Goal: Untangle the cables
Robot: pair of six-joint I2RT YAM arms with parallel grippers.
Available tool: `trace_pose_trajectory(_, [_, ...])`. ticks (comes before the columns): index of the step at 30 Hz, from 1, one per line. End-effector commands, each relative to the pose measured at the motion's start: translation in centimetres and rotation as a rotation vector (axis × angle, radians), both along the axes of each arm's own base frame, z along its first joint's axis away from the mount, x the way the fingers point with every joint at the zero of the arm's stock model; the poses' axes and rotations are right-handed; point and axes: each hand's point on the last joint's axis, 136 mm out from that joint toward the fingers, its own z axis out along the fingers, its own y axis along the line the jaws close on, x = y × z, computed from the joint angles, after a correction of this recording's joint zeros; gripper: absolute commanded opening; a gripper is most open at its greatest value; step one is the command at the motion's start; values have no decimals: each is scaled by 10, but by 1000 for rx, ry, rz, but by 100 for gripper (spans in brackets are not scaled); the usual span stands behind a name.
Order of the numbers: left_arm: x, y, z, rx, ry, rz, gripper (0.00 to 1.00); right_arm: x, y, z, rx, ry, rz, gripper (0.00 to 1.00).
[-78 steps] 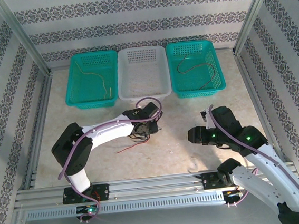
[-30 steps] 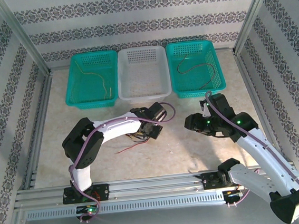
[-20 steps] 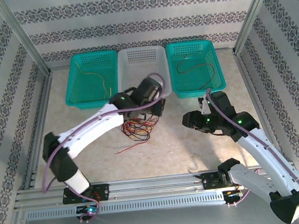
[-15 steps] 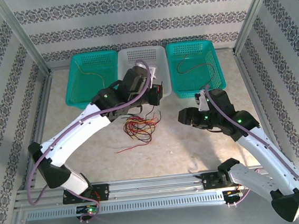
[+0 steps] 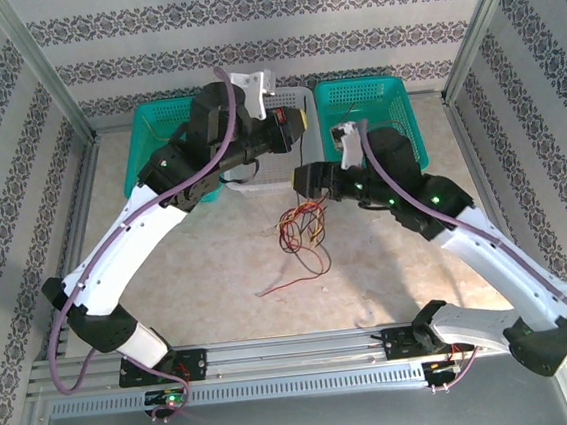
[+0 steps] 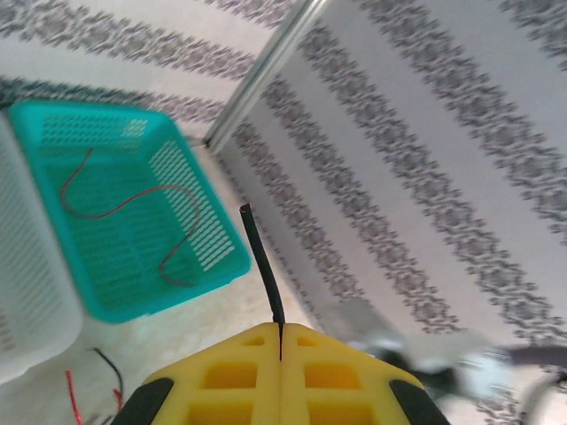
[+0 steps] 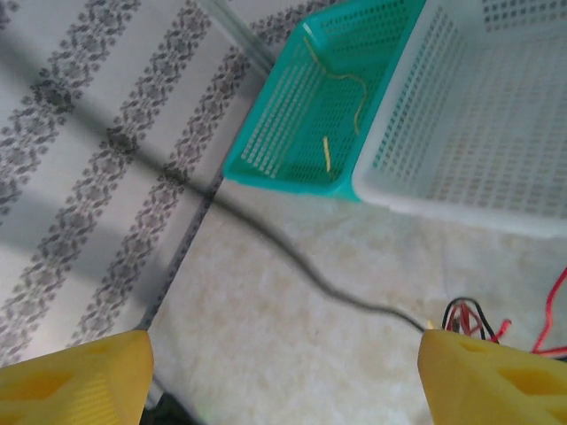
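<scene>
Top view: tangled cables (image 5: 301, 233) lie mid-frame on the bench (image 5: 219, 269); upper teal baskets (image 5: 150, 135) hold a few already sorted, most remain | Left wrist: left gripper (image 6: 280, 335) jaws together, clamped on a black cable (image 6: 263, 270) | Right wrist: right gripper (image 7: 283, 359) jaws wide apart, gripping nothing.

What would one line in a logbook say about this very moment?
left hand: shut on black wire | right hand: open, holding nothing | wire bundle: on table near white basket
</scene>
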Motion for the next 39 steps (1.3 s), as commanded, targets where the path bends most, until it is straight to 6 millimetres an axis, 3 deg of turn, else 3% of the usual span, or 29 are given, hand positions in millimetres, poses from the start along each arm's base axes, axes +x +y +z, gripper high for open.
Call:
trace_pose_trajectory(1, [6, -2, 37, -91, -73, -41, 0, 30, 2, -31, -76, -17, -77, 77])
trace_pose_trajectory(4, [13, 6, 58, -128, -85, -29, 0, 40, 3, -80, -58, 70, -121, 67])
trace_pose_trajectory(8, [11, 13, 90, -172, -151, -21, 0, 32, -4, -143, -83, 188, -138, 47])
trace_pose_trajectory(13, [10, 22, 117, -186, -222, -8, 0, 10, -18, -189, -78, 284, -147, 42])
trace_pose_trajectory(17, [31, 41, 121, -181, -239, 84, 0, -4, -34, -222, -130, 361, -154, 48])
trace_pose_trajectory(19, [52, 51, 113, -190, -207, 129, 0, -4, -48, -215, -129, 348, -186, 57])
trace_pose_trajectory(21, [72, 55, 97, -178, -165, 147, 0, -3, -60, -195, -88, 302, -220, 62])
trace_pose_trajectory(23, [82, 52, 75, -112, -142, 153, 0, -1, -67, -180, -68, 272, -238, 57])
trace_pose_trajectory(26, [86, 34, 36, -69, -89, 65, 0, 3, -72, -163, -69, 261, -243, 43])
trace_pose_trajectory(29, [77, 16, -9, -115, -61, -46, 6, 9, -70, -145, -59, 222, -239, 40])
trace_pose_trajectory(34, [54, 19, -91, -136, 3, -112, 22, 22, -64, -113, -45, 184, -233, 0])
trace_pose_trajectory(39, [21, 8, -158, -98, -17, -232, 46, 24, -54, -37, 32, 84, -195, 0])
